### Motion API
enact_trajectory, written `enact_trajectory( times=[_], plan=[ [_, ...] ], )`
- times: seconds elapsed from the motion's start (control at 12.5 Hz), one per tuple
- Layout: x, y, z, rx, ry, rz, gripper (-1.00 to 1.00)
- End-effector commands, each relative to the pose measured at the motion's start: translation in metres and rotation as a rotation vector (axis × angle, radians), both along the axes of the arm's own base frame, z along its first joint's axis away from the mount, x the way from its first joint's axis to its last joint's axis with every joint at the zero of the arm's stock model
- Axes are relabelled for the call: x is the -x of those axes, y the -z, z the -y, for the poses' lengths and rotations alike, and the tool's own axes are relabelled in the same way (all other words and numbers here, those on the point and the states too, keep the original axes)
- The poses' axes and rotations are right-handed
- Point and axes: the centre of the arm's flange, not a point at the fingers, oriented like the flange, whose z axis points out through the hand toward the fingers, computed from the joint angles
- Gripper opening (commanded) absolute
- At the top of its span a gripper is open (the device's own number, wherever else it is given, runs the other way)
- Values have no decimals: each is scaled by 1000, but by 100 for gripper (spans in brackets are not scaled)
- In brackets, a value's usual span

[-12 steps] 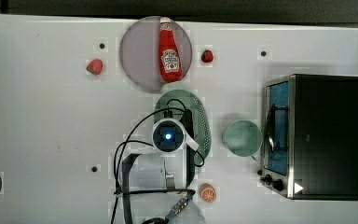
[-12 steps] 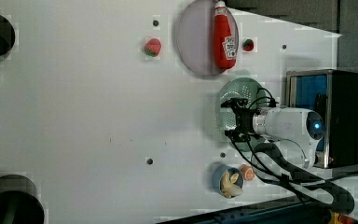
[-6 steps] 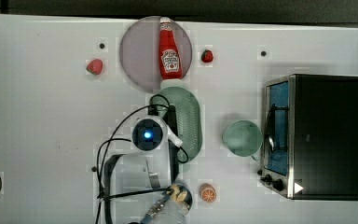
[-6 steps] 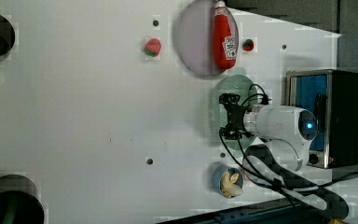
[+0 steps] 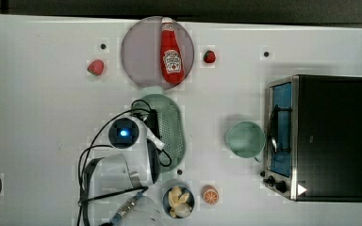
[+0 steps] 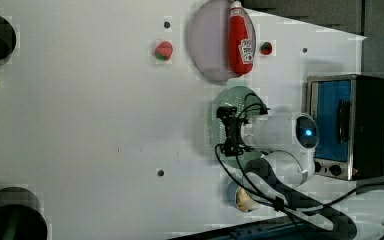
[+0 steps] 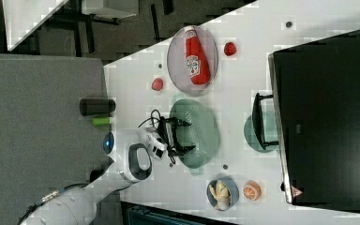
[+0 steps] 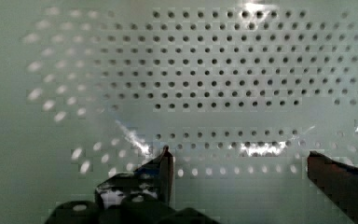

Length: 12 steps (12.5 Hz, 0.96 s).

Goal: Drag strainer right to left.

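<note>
Hovering wide-open end effector (image 7: 182, 136) inside strainer (image 7: 201, 126)

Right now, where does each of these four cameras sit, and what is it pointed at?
Top view: overhead, straight down on the table; the white arm reaches over the strainer.
Left view: high, steep down on the same table; arm and open gripper over the strainer.
Right view: high, slanted, looking across the table's far edge to the floor; the arm and its open gripper show.
Wrist view: on the arm, close on the strainer's holes; both fingertips show.
Shared: top, left and right views all show the ketchup bottle on the plate.
</note>
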Motion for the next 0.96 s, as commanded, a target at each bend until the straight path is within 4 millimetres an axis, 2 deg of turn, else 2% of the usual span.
enact_trajectory(
  times=[0.08, 0.96],
  plan=[
    [-12, -9, -29, -13, 117, 7, 100],
    [-14, -11, -127, -44, 128, -16, 100]
  ],
)
